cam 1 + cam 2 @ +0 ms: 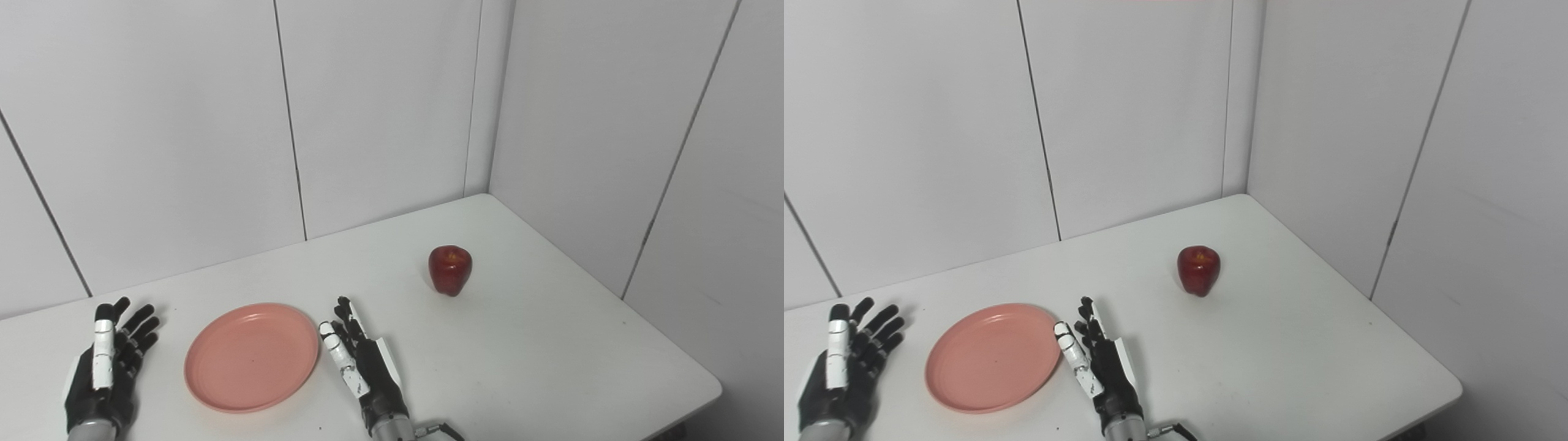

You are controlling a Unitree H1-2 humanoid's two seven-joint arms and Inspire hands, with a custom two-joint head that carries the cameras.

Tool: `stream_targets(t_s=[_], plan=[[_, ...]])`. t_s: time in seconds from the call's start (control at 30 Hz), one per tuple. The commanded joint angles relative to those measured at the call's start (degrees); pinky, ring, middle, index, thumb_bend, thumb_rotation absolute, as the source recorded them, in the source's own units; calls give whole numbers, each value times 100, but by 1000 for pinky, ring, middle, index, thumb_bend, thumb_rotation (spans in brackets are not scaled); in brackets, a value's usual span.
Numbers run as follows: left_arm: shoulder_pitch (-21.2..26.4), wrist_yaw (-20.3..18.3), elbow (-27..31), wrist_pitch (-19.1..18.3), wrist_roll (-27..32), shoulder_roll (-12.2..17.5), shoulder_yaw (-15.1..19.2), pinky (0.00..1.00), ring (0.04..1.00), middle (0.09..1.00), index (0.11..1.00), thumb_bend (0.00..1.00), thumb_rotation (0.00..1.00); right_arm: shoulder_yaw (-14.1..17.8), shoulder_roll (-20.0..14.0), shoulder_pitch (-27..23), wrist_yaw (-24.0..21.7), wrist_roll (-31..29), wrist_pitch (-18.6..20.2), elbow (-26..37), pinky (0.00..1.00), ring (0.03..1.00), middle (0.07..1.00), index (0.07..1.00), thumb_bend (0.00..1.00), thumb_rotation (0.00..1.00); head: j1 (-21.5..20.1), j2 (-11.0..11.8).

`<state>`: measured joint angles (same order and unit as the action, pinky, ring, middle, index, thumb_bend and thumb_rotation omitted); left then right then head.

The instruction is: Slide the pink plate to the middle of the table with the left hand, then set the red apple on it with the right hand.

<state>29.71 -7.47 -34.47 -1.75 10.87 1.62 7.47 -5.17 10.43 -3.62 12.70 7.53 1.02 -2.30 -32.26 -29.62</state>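
Observation:
A pink plate (252, 356) lies flat and bare on the white table (551, 343), left of its middle near the front. My left hand (110, 366) rests open to the plate's left, fingers spread, a gap between it and the rim. Just off the plate's right rim, my right hand (361, 361) stands open on its edge, holding nothing. The red apple (450, 269) sits upright farther back and to the right, well apart from both hands.
White wall panels close the table's back and right side, meeting in a corner behind the apple. The table's front right corner (713, 386) is rounded, with a drop beyond it.

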Motion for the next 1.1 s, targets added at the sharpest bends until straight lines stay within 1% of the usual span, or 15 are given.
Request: stream_targets(t_s=[0.0,0.17,0.33,0.5,0.67,0.73,0.8,0.93,1.07], plan=[[-44,104,34,-306,10,64,16,902,861,840,902,825,877,28,150,-152,48,-12,-170,-95,974,944,978,1000,756,865,-6,2],[-81,113,163,-376,-1,58,1,892,861,838,895,831,871,16,152,-161,102,11,-232,-147,976,942,975,1000,752,877,-22,10],[-74,133,199,-418,5,30,1,899,859,835,898,821,870,39,136,-184,94,-37,-269,-176,974,939,974,1000,761,865,14,5],[-60,133,171,-367,-13,21,-26,898,858,838,899,818,884,131,127,-228,103,-154,-362,-234,957,942,974,1000,758,854,46,74],[-41,184,156,-351,-26,13,-32,896,853,835,901,797,897,272,131,-254,41,-468,-381,-134,958,951,984,1000,740,838,94,144],[-21,193,142,-373,-16,11,-23,903,854,831,896,816,885,328,106,-271,31,-573,-347,-1,951,945,974,1000,746,855,109,166],[-4,204,138,-387,-16,9,-18,906,855,833,896,828,880,394,83,-295,31,-663,-337,126,963,949,970,1000,722,856,115,185],[17,221,147,-413,-7,-4,-13,887,841,819,888,824,875,588,100,-357,150,-714,-254,321,919,924,935,953,741,830,115,214],[36,197,153,-400,8,5,-31,900,852,821,895,830,873,780,1,-479,106,-876,-89,473,889,906,912,944,717,881,132,220]])
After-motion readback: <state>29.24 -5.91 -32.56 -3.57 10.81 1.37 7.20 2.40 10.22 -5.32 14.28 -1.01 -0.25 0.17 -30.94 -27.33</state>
